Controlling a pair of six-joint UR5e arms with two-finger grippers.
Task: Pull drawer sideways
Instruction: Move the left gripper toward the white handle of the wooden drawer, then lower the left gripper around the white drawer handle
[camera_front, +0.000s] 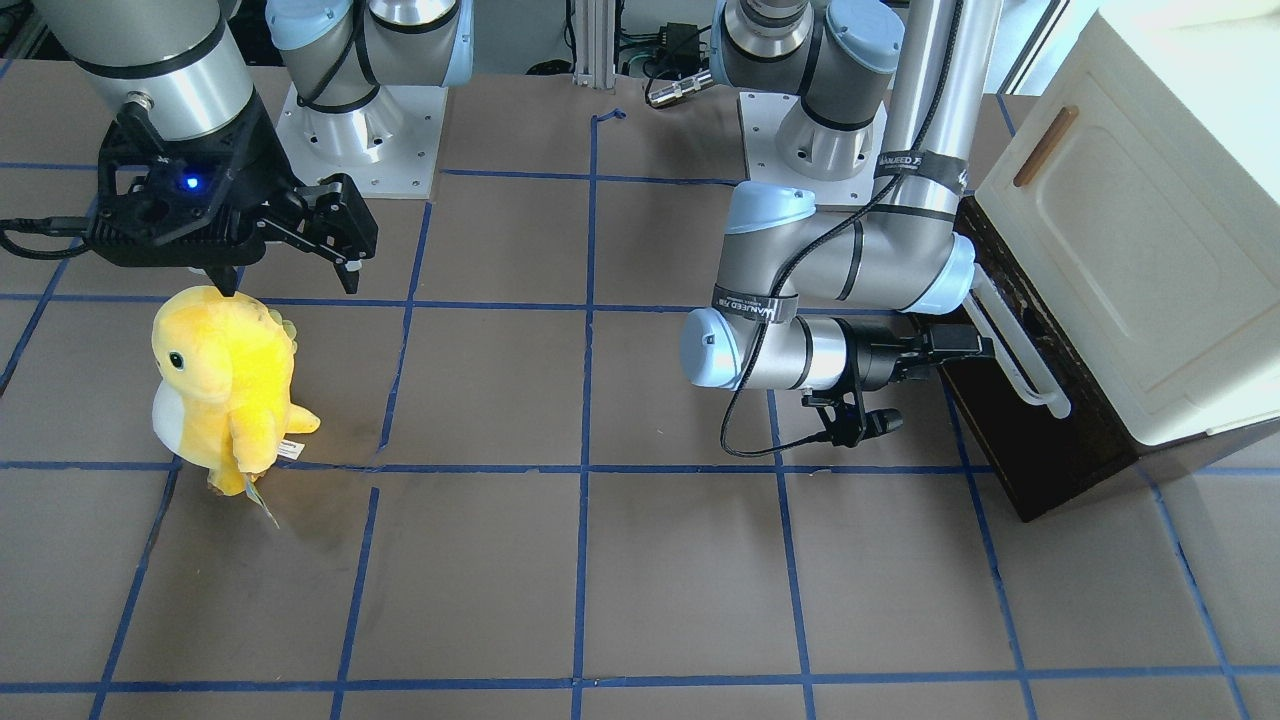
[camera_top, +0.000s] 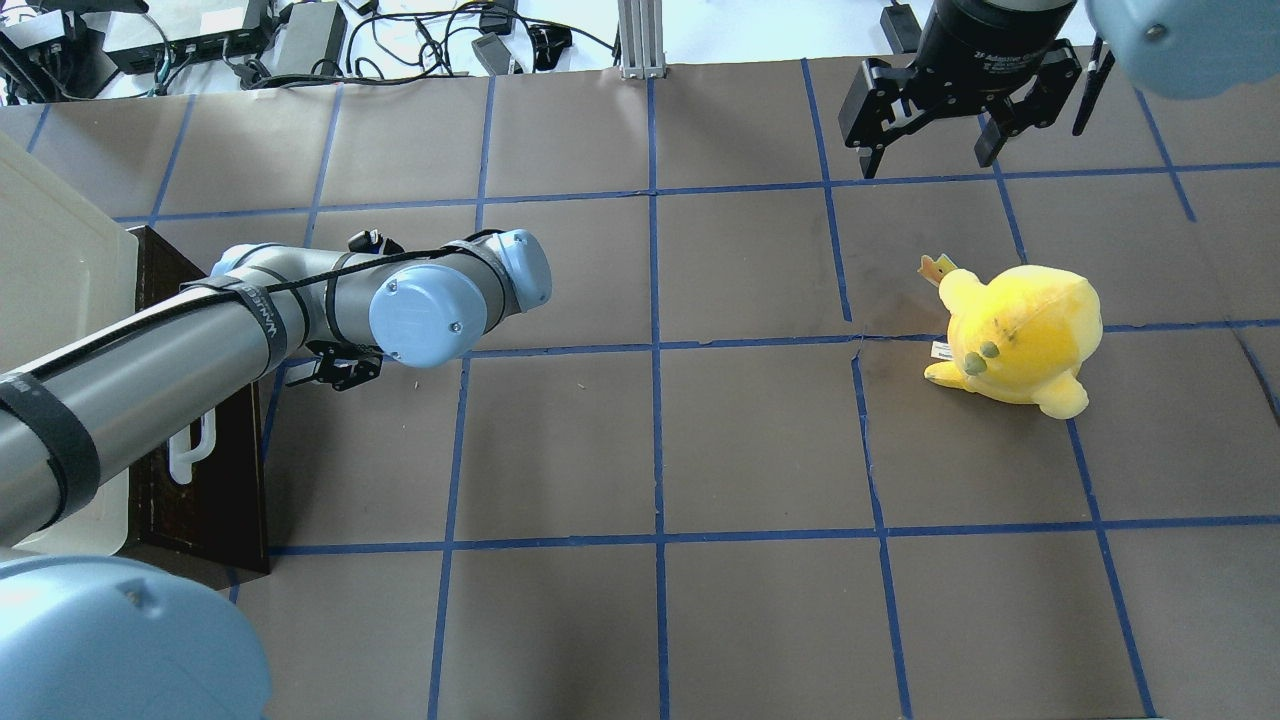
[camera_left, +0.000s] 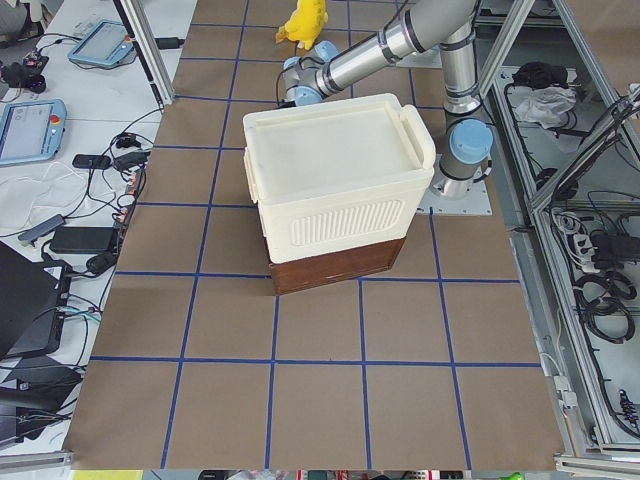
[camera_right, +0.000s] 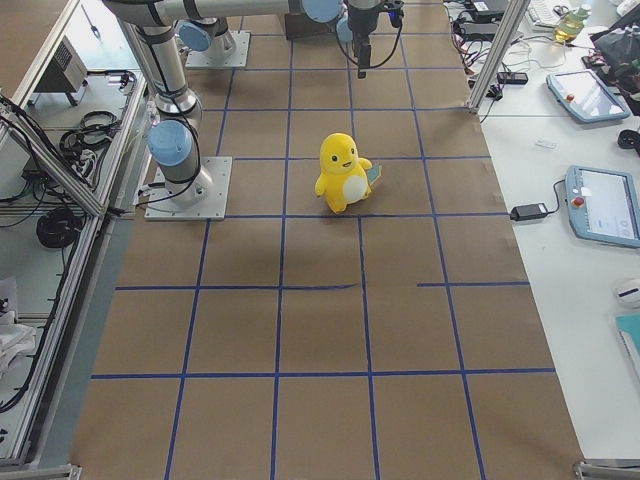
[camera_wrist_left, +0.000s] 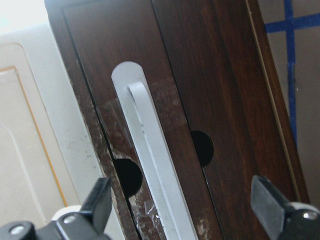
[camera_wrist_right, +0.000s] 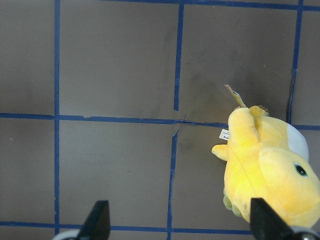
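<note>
The dark brown drawer sits under a cream-white cabinet at the table's end on my left. Its long white bar handle runs along the front. My left gripper is at the handle, pointing into the drawer front. In the left wrist view the gripper is open, with its fingers on either side of the white handle and not touching it. My right gripper is open and empty, hovering just behind a yellow plush toy.
The cabinet door carries a small brown wooden handle. The plush toy stands on the brown mat on my right side. Blue tape lines grid the mat. Both arm bases stand at the table's robot-side edge.
</note>
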